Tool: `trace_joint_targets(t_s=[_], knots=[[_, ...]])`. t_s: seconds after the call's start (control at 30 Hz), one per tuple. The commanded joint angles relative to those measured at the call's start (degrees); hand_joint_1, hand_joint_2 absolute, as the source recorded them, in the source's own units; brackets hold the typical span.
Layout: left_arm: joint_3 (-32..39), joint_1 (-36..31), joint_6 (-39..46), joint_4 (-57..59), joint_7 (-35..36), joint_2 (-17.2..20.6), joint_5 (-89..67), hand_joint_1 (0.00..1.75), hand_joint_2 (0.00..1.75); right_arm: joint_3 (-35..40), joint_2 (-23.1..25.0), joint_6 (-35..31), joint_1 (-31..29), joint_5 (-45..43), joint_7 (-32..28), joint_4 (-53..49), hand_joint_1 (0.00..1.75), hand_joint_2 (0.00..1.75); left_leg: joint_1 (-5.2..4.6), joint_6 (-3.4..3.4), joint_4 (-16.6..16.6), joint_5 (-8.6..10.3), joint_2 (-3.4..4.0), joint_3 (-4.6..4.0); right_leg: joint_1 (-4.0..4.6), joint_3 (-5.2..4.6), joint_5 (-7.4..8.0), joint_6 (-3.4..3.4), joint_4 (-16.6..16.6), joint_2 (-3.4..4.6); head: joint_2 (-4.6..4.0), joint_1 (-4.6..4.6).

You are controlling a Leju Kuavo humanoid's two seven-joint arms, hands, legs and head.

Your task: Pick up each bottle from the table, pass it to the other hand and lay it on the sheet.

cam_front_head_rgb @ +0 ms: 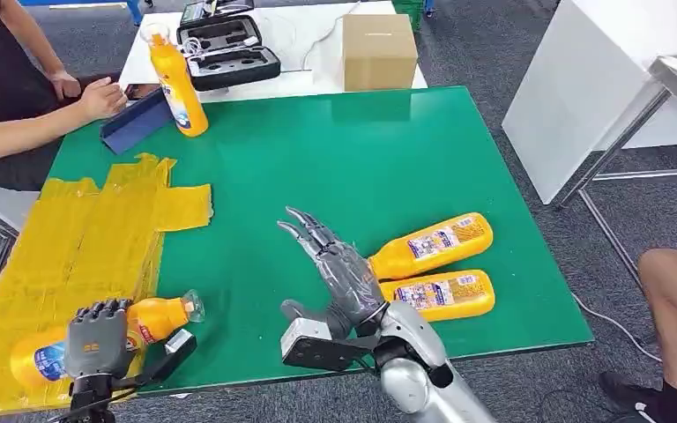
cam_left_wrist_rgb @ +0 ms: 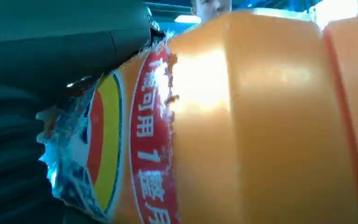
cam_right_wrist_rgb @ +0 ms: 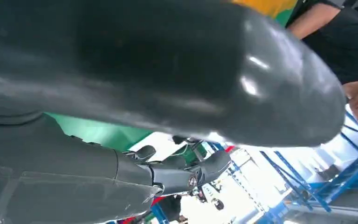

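Bottle [cam_front_head_rgb: 97,345] lies on the yellow sheet [cam_front_head_rgb: 62,238], gripped by the left hand [cam_front_head_rgb: 97,339]. Right hand [cam_front_head_rgb: 339,273] hovers empty, fingers spread, just left of two bottles [cam_front_head_rgb: 436,264]; an upright bottle [cam_front_head_rgb: 176,84] stands beyond

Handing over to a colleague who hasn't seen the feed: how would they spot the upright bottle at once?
Start at the green table and go to its far left corner, beside the seated person's hand. The upright orange bottle stands there against a blue angled piece. It alone stands; the other orange bottles lie flat.
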Motion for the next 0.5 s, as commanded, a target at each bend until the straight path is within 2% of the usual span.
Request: trace_joint_targets(t_s=[0.03,0.23,0.27,0.5], knots=[[-5.45,-0.59,-3.0,10.89,-1.91,3.58,-0.98,0.0,1.75,-0.79,-4.43,-1.1,1.96,0.93,-0.45,-2.15,0.0,0.0,0.03,-0.05,-0.09,-0.07,0.08,0.36,0.05,0.34,-0.04,-0.08,-0.11,-0.01,0.0,-0.02],[-5.53,-1.52,-3.76,11.57,-2.35,3.33,-0.98,0.0,1.75,-1.32,-4.31,-1.12,1.93,1.01,-0.5,-1.53,0.0,0.0,0.03,-0.1,-0.15,-0.07,0.13,0.58,0.03,0.52,0.0,-0.09,-0.08,0.05,0.0,0.0],[-4.85,-1.5,-3.34,11.26,-3.3,3.05,-0.98,0.0,0.0,-1.44,-4.2,-1.06,1.98,1.21,-0.64,-1.46,0.0,0.0,0.01,-0.08,-0.15,-0.06,0.11,0.59,0.01,0.52,0.0,-0.08,-0.07,0.05,0.0,0.0],[-4.56,-1.55,-2.89,11.04,-3.75,3.05,-0.98,0.0,0.0,-1.46,-4.2,-1.04,2.05,1.35,-0.74,-1.48,0.0,0.0,0.04,-0.09,-0.1,-0.09,-0.1,0.73,0.04,0.37,-0.08,-0.2,-0.03,-0.15,0.0,-0.02]])
